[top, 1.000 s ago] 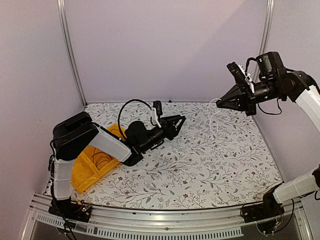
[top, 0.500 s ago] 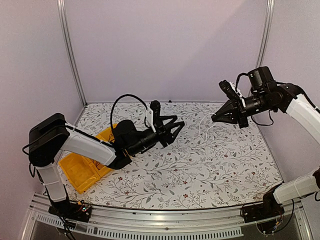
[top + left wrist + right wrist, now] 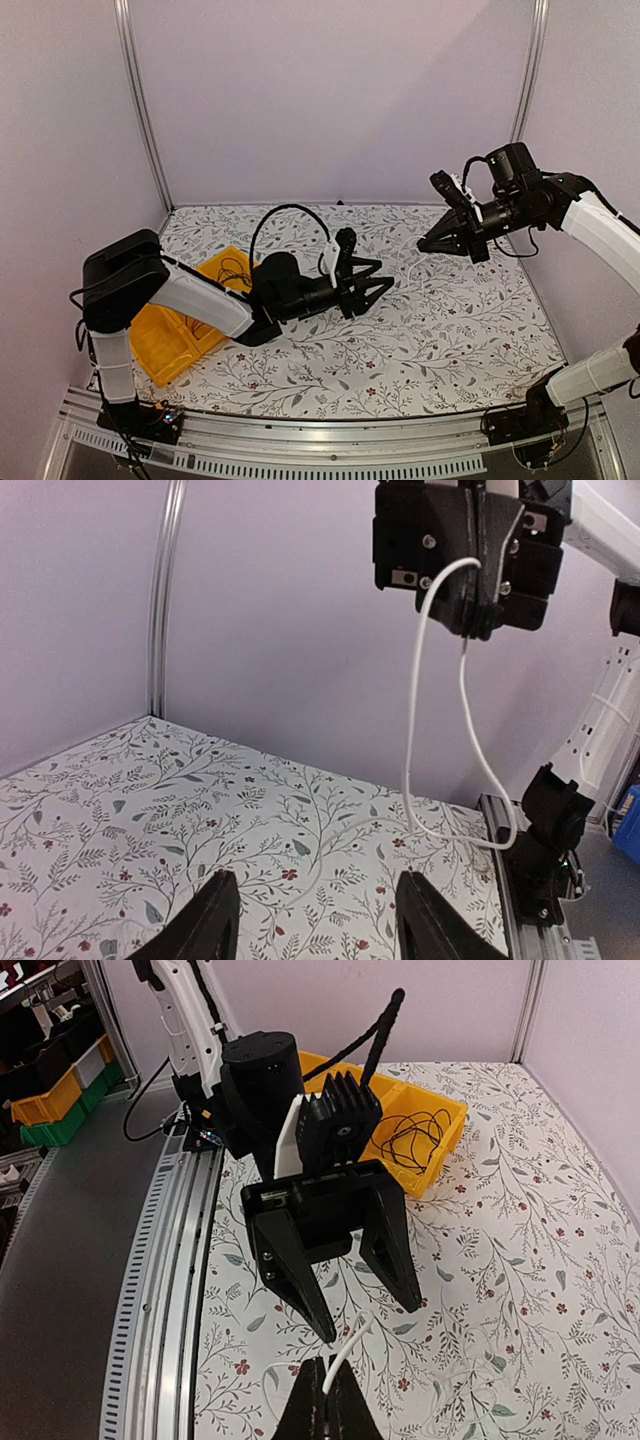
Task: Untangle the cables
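Observation:
A thin white cable (image 3: pixel 413 730) hangs in a long loop from my right gripper (image 3: pixel 421 247), which is shut on it above the table's right half. In the right wrist view the cable (image 3: pixel 344 1352) rises from between my shut right gripper (image 3: pixel 327 1362). Its lower end trails over the floral table (image 3: pixel 150 810). My left gripper (image 3: pixel 378 297) points right, well above the middle of the table, open and holding nothing, just short of the hanging cable. My left gripper (image 3: pixel 318 925) looks at the loop. More cables, thin and black (image 3: pixel 415 1135), lie coiled in a yellow bin (image 3: pixel 455 1120).
The yellow bin (image 3: pixel 165 345) sits at the table's left edge under my left arm. Metal posts (image 3: pixel 140 100) stand at the back corners before a plain wall. A rail (image 3: pixel 300 440) runs along the near edge.
My left gripper has swung right toward the table's middle and opened wider. My right gripper has come down and left with the white cable still in it.

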You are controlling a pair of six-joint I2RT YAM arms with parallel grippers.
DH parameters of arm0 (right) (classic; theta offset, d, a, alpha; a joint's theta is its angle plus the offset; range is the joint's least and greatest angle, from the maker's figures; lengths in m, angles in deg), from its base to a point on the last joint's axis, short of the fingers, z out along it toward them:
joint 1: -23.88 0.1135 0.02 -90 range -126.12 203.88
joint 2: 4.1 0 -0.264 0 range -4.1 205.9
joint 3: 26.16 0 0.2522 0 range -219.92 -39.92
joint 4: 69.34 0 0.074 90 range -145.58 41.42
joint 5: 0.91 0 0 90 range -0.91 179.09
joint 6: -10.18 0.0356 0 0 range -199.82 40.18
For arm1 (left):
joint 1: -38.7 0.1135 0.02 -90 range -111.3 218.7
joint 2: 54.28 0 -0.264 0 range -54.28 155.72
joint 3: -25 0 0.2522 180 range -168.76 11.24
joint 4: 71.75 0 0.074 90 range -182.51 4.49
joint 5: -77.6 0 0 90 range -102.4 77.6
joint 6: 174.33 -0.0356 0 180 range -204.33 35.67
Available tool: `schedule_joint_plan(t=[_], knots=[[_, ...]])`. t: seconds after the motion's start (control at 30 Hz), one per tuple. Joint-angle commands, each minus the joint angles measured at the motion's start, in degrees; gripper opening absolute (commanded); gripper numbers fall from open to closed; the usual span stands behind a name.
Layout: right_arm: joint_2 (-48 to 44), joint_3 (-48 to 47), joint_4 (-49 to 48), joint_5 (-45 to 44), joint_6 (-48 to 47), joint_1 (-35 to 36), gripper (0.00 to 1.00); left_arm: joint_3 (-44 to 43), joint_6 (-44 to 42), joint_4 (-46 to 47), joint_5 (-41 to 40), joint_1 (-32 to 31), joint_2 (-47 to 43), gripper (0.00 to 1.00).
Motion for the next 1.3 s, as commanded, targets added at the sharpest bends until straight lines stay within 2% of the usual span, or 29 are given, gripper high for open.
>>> schedule_joint_plan(t=[0.0, 0.27, 0.5, 0.6, 0.77, 0.83, 0.9, 0.97, 1.03, 1.17, 1.27], knots=[[0.01, 0.61, -1.09, 1.59, 0.2, -0.16, 0.01, -3.99, -0.56, -2.13, 1.61, -0.85, 2.11, 0.54], [0.11, 0.99, -0.96, 1.79, 0.54, -0.01, 0.02, -6.59, -1.3, -0.35, 5.22, -1.57, 3.87, 0.54], [-0.06, 1.16, -1.16, 1.54, 0.73, 0.01, 0.02, -9.53, -1.6, -0.95, 9.85, -1.73, 5.37, 0.48], [-0.16, 1.63, -1.38, 1.31, 0.74, 0.01, 0.02, -9.9, -1.6, -0.96, 10.45, -1.67, 5.42, 0.39], [-0.4, 2.67, -2.02, 0.51, 0.58, 0.01, 0.04, -9.65, -1.15, -4.36, 6.07, -1.56, 3.3, 0.09], [-0.93, 3.68, -3.05, 0.17, 0.56, -0.07, 0.1, -8.1, -1.69, -6.25, 3.25, -1.53, 0.6, 0.01], [-1.5, 4.95, -3.92, 0.65, 0.1, -0.22, 0.16, -6.75, -2.84, -10.33, 0.47, -1.42, -3.04, 0.0], [-2.44, 7.33, -6.24, 0.95, -0.67, -0.82, 0.3, -6.25, -4.04, -16.84, -2.2, -1.23, -7.39, 0.0], [-3.2, 10.54, -9.38, 0.57, -0.31, -1.57, 0.39, -5.92, -4.79, -24.47, -4.61, -1.14, -11.9, 0.0], [-2.38, 15.55, -15.16, 0.39, 1.12, -2.71, 0.45, -5.06, -4.1, -39.51, -9.84, -1.05, -20.87, 0.0], [-0.25, 18.1, -18.14, -3.55, 2.18, -2.8, 0.46, -3.88, -1.77, -50.08, -14.93, -1.04, -28.22, 0.0]])
